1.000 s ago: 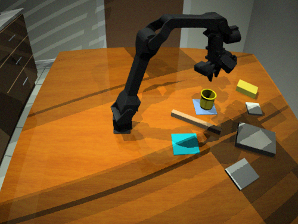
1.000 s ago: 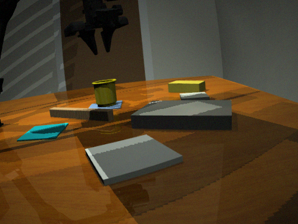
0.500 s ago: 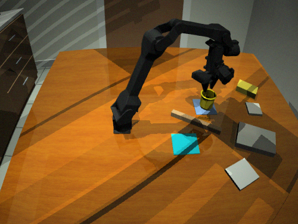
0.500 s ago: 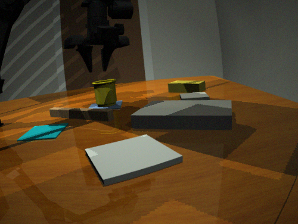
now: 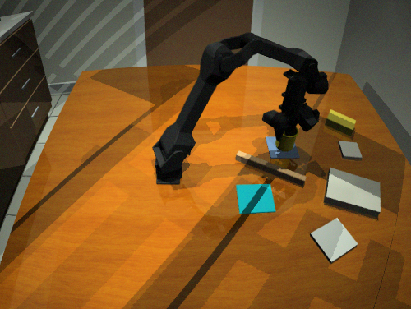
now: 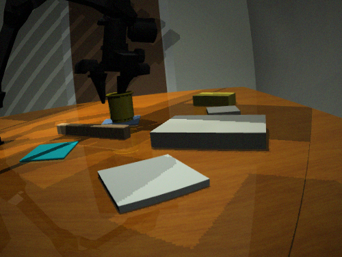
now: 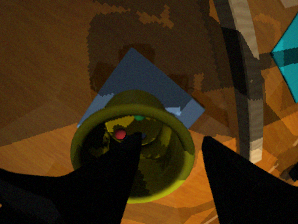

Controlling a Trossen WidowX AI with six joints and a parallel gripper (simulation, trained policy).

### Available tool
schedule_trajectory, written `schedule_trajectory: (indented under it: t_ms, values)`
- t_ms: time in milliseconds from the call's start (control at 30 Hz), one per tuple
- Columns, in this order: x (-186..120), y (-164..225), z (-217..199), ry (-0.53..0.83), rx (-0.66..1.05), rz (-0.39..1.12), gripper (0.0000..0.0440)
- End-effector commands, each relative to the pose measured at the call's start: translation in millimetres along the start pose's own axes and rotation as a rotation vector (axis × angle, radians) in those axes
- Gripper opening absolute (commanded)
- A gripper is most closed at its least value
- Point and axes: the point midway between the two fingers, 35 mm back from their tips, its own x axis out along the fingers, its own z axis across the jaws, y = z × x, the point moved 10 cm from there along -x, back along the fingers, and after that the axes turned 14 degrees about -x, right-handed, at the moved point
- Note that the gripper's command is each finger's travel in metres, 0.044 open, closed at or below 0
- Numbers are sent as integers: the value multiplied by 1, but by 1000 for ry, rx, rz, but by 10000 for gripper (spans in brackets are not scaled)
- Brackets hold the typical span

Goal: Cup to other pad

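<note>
We are seeing the cup (image 5: 287,140) (image 6: 121,107) (image 7: 187,145) standing upright on the blue pad (image 5: 288,154) (image 6: 137,120) (image 7: 135,75), with a red marble (image 7: 120,134) and a green marble (image 7: 139,118) showing inside. We are holding the gripper (image 5: 285,137) (image 6: 113,97) (image 7: 172,140) pointing down at the cup, its jaws standing apart and clamped on nothing. In the wrist view we are seeing one finger reaching over the cup's mouth and the other lying outside the rim; we cannot tell whether either is touching it. The cyan pad (image 5: 256,199) (image 6: 50,151) (image 7: 289,57) is lying across the wooden bar (image 5: 270,168) (image 6: 94,130) (image 7: 250,85) from the cup. Past the bar's far end, a big grey block (image 5: 353,192) (image 6: 209,132) is lying flat, with a smaller slab (image 5: 334,240) (image 6: 154,182) lying near it.
</note>
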Motion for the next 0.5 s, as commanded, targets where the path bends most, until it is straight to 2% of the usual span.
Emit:
schedule_trajectory:
  t_ms: [0, 133, 367, 433, 467]
  values:
    - [13, 0, 2, 16, -18, 3, 207]
    - [26, 0, 3, 24, -42, 11, 202]
    - [34, 0, 1, 31, -75, 0, 37]
    - [33, 1, 0, 34, -82, -3, 8]
    - [32, 1, -1, 33, -81, -2, 8]
